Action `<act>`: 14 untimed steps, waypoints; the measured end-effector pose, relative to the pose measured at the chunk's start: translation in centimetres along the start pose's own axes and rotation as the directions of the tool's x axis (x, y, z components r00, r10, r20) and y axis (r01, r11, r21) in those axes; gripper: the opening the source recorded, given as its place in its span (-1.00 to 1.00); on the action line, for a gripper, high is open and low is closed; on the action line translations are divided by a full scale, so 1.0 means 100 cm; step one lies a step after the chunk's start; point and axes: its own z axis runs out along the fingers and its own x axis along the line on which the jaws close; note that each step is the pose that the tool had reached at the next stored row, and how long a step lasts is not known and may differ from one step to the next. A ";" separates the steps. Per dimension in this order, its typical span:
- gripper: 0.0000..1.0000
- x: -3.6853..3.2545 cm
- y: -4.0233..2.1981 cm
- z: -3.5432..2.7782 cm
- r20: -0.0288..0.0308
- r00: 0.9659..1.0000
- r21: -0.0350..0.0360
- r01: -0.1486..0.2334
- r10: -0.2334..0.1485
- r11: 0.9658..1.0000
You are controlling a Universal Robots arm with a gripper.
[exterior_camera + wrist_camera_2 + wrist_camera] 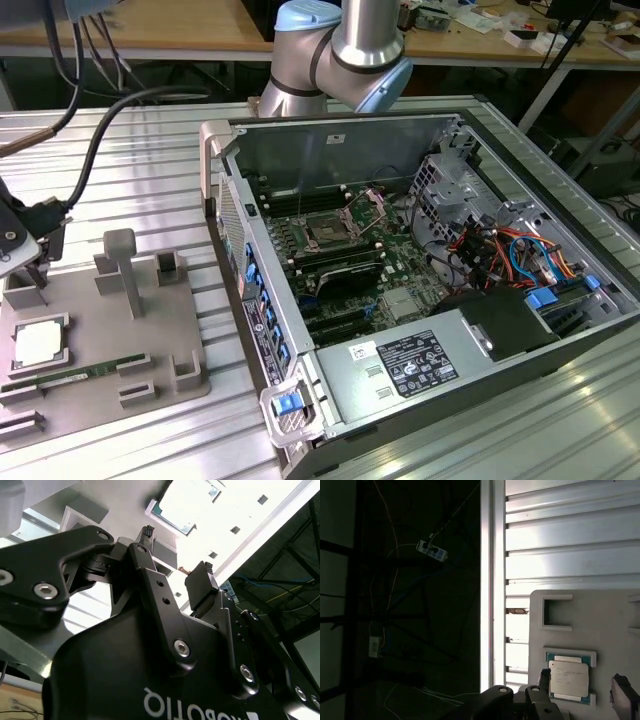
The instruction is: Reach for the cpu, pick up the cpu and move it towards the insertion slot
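Item: cpu (40, 343), a flat square chip with a pale metal top and a thin green rim. It lies flat in a square recess of a grey fixture tray (150, 330), at the exterior view's left. Both wrist views show it seated in the recess (568, 678) (182, 510), and nothing grips it.

Item: gripper (30, 262), black and two-fingered, at the exterior view's far left edge, above the tray and near the cpu. Its jaws stand part open and hold nothing. In the first wrist view the gripper (582, 687) has one finger on either side of the chip. In the second wrist view the gripper (177, 555) points toward the chip and is apart from it.

Item: insertion slot (328, 230), a square socket with a dark centre and a silver frame, on the green board inside the open computer case (400, 370). Its wire-lever bracket is raised. It is well apart from the cpu, toward the exterior view's right.

Item: memory stick (75, 375), long and green, lying on the tray just beside the cpu.

Item: table (150, 140), ribbed metal, carrying both the tray and the case.

Item: arm (345, 50), grey with blue joint caps, behind the case.
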 end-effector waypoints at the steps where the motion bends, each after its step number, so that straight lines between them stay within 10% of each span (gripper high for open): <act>1: 0.09 0.0000 -0.0001 0.0013 0.000 1.000 0.000 0.000 0.000 1.000; 14: 0.09 0.0002 -0.0008 0.0174 0.000 1.000 0.000 0.000 0.000 1.000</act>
